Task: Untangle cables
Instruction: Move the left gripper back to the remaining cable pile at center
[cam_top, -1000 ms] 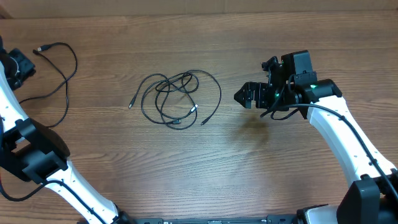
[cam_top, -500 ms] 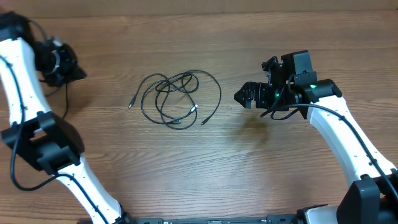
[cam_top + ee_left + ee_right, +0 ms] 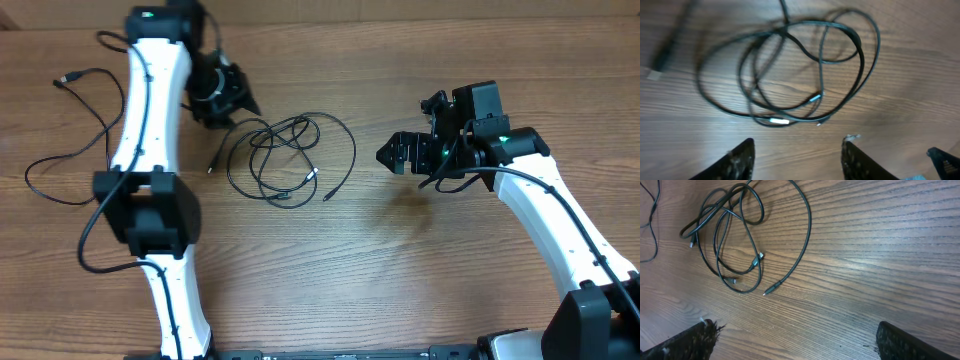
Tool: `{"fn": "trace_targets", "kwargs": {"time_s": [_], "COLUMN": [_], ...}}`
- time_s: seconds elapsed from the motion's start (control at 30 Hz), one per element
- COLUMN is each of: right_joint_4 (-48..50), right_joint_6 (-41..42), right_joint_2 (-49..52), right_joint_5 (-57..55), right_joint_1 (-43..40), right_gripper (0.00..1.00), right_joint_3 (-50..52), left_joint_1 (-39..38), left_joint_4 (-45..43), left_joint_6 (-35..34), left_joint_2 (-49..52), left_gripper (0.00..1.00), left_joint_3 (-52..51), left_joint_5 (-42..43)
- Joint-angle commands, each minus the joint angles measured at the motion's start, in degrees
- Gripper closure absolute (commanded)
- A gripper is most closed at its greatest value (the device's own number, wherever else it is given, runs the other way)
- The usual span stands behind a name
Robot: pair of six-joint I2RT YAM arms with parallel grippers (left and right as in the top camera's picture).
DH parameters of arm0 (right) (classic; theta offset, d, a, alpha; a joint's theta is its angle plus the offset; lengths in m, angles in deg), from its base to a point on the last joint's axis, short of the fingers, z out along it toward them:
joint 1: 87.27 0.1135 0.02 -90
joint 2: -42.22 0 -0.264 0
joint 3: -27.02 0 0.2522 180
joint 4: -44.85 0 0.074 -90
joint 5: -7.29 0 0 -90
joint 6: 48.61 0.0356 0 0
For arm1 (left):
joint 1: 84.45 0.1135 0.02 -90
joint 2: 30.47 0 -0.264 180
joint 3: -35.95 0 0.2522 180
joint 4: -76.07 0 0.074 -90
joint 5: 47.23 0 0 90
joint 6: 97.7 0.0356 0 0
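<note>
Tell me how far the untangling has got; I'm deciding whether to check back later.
Done: one cable lies apart on the left. In hand: the left gripper, open and empty, hovers by the tangle; the right gripper waits open beside it. Left: the tangle's looped cables, none separated yet.

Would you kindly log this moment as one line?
left gripper: open, near cable tangle | right gripper: open, beside tangle | separate cable: far left

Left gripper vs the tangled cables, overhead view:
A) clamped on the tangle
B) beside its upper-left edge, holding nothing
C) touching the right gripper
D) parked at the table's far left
B: the left gripper sits by the upper-left of the tangled cables, its fingers apart with nothing between them.
</note>
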Motion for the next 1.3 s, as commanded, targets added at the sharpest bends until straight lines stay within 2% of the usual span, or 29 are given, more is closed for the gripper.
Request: {"fn": "trace_targets", "kwargs": {"time_s": [0.0,0.17,0.23,0.27,0.47,0.73,0.8,1.03,1.2,1.23,1.27], "right_joint_4": [0.3,0.3,0.3,0.3,0.3,0.3,0.3,0.3,0.3,0.3,0.3], "right_joint_6": [0.1,0.1,0.1,0.1,0.1,0.1,0.1,0.1,0.1,0.1,0.1], "right_joint_2": [-0.3,-0.3,-0.3,-0.3,-0.3,-0.3,-0.3,-0.3,-0.3,-0.3,-0.3], "right_joint_5": [-0.6,-0.6,-0.6,-0.6,-0.6,-0.6,-0.6,-0.6,-0.6,-0.6,-0.6], "right_joint_1": [0.3,0.3,0.3,0.3,0.3,0.3,0.3,0.3,0.3,0.3,0.3], "right_gripper": [0.0,0.0,0.0,0.0,0.0,0.0,0.0,0.0,0.0,0.0,0.0], "right_joint_3": [-0.3,-0.3,-0.3,-0.3,-0.3,-0.3,-0.3,-0.3,-0.3,-0.3,-0.3], "left_joint_1": [-1.7,-3.5,-3.5,-3.5,-4.5,-8.2,-8.9,-9.1,-10.3,-10.5,-10.6], "left_joint_4": [-0.1,2.2,3.7,4.3,4.3,-3.5,-6.1,-8.8,-9.9,-10.5,-11.3], "left_joint_6": [-7.8,-17.1,-20.9,-22.6,-30.5,-37.6,-37.6,-38.2,-39.1,-39.4,-39.3], "left_joint_2": [2.0,2.3,2.3,2.3,2.4,2.4,2.4,2.4,2.4,2.4,2.4], "left_gripper": [0.4,0.38,0.2,0.18,0.16,0.16,0.19,0.44,0.47,0.52,0.73], "left_joint_3": [1.2,1.2,1.2,1.2,-0.5,-7.0,-8.7,-10.9,-12.6,-13.0,-13.4], "left_joint_5": [-3.2,-7.8,-9.4,-10.0,-10.7,-10.7,-10.7,-11.6,-14.8,-15.6,-16.0]}}
